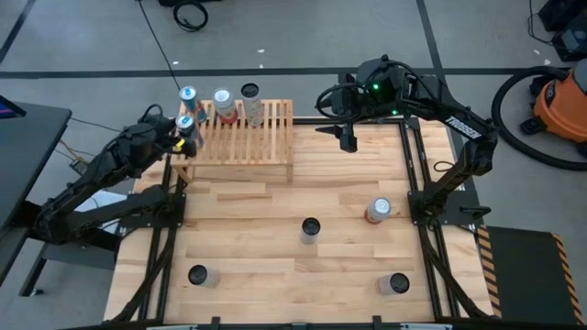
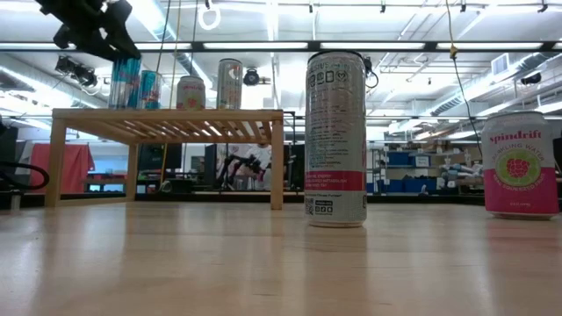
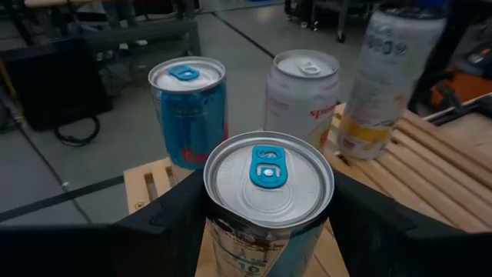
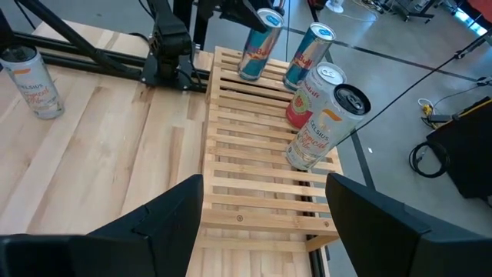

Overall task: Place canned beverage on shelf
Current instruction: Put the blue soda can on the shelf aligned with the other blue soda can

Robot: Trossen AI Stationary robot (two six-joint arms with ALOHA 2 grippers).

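Currently the left tool [image 1: 186,131] is sitting at the left end of the shelf [image 1: 266,151], its fingers clamped on either side of a blue can [image 3: 265,208] with a blue pull tab. In the left wrist view the dark fingers are pressing against both flanks of that can. It is standing upright over the slats at the shelf's left edge; whether its base is touching the slats I cannot tell.

Just beyond it a second blue can [image 1: 188,95] is standing at the shelf's far left corner. Beside that, along the far edge, a white-and-red can [image 1: 223,102] is sitting next to a tall can with an orange label [image 1: 250,96].

The right tool [image 1: 348,137] is hanging above the surface [image 1: 248,229] just off the shelf's right end, its fingers spread apart with nothing between them.

Out on the open surface, well apart from the shelf, a tall silver can [image 2: 335,139] is standing near the middle, a pink raspberry can [image 2: 520,165] to its right, and two more cans [image 1: 198,274] [image 1: 398,283] are resting toward the near edge.
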